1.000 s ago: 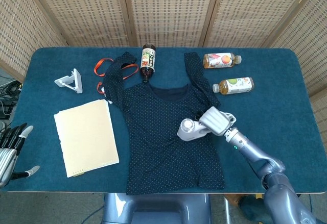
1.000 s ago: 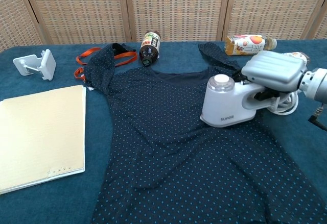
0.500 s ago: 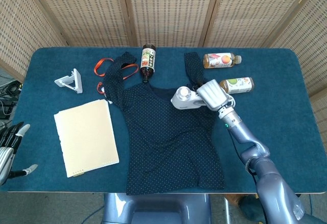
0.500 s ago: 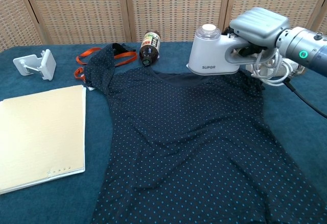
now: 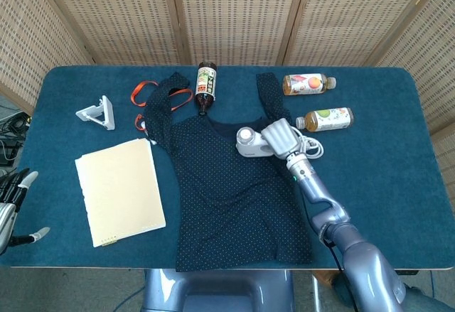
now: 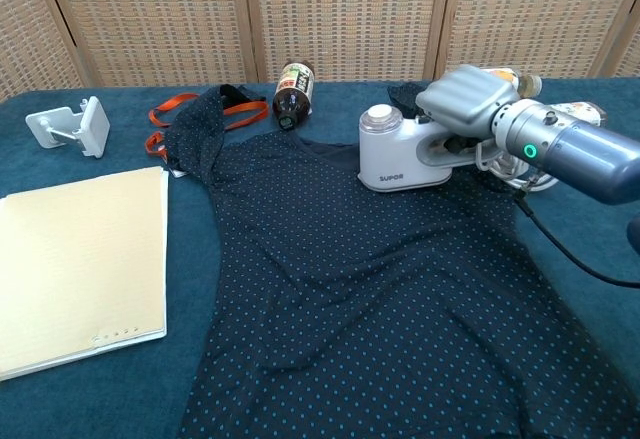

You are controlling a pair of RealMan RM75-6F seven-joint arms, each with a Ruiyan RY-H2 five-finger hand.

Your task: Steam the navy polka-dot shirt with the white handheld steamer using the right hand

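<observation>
The table (image 5: 398,184) is bearing the shirt (image 5: 234,198), which is lying flat at its middle. The right hand (image 5: 281,136) is clamping its fingers around the steamer (image 6: 395,151), which is sitting on the shirt's chest. The left hand (image 5: 13,202) is hanging off the table's left edge, fingers apart.

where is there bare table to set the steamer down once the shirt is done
The widest bare cloth is on the right, below the two juice bottles and right of the shirt. A smaller patch lies at the front left, under the notepad. The back edge is crowded: white stand, orange strap, dark bottle. The right robot hand holds the steamer.
</observation>
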